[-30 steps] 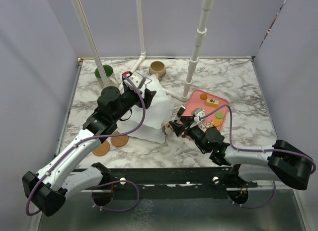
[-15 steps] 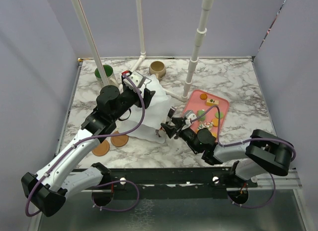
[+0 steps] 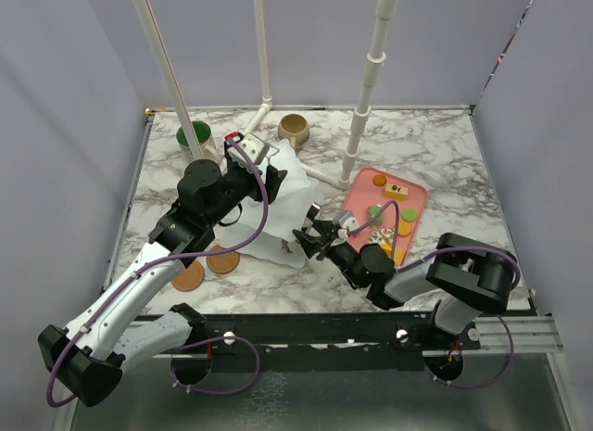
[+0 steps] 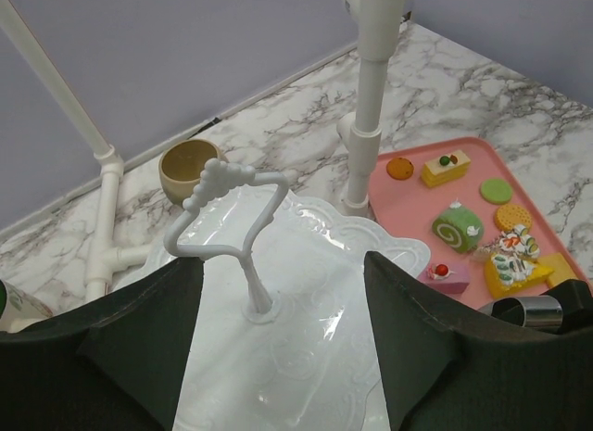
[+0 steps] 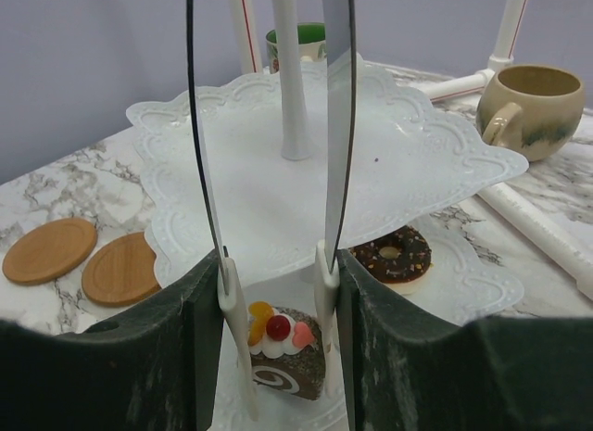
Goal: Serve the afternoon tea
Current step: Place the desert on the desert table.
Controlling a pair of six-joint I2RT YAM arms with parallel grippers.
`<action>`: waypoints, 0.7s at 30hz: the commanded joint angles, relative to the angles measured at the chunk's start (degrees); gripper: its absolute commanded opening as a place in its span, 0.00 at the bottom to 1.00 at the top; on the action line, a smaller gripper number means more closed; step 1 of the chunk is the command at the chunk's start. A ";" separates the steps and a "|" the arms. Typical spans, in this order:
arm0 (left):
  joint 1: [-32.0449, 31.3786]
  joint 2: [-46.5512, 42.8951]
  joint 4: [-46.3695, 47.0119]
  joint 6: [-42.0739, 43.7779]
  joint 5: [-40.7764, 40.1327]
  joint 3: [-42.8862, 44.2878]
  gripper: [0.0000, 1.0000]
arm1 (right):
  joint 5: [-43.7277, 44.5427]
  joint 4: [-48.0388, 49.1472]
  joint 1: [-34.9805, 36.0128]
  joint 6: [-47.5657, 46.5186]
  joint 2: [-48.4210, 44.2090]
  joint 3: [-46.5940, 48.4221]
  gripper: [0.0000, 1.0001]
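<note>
**Tongs on roll cake at the bottom tier**

My right jaws (image 5: pixel 278 264) are clamped on the metal tongs (image 5: pixel 339 125). A chocolate roll cake (image 5: pixel 283 366) with a fruit topping sits between the tong tips at the lowest plate of the white stand (image 5: pixel 417 153). The wavy upper plate overhangs it. A chocolate donut (image 5: pixel 391 255) lies beside it on the same tier.

My left jaws (image 4: pixel 283 292) are spread wide astride the glossy top plate, near the looped handle (image 4: pixel 227 185); I cannot tell if they touch it.

Around:
- tan mug (image 5: pixel 533 97)
- green-lined mug (image 5: pixel 301 37)
- two round wooden coasters (image 5: pixel 51 250) on the marble desk (image 3: pixel 435 144)
- white pipe post (image 4: pixel 366 107)
- pink tray (image 4: pixel 412 204) with more pastries (image 4: pixel 456 229)
</note>
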 commanded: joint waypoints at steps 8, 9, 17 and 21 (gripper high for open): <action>0.20 -0.99 -1.16 0.08 2.09 1.76 0.71 | 1.48 6.96 1.27 -1.48 3.13 -2.64 0.48; 0.20 -0.96 -1.39 0.16 2.15 1.84 0.71 | 1.60 6.71 1.49 -1.43 2.63 -2.93 0.49; 0.46 -0.97 -2.25 -1.16 1.41 1.74 0.72 | 1.29 3.22 1.92 -1.86 -1.09 -4.05 0.56; 0.62 -0.86 -2.27 -1.09 1.50 2.00 0.72 | 1.03 1.14 2.11 -1.81 -2.36 -4.04 0.57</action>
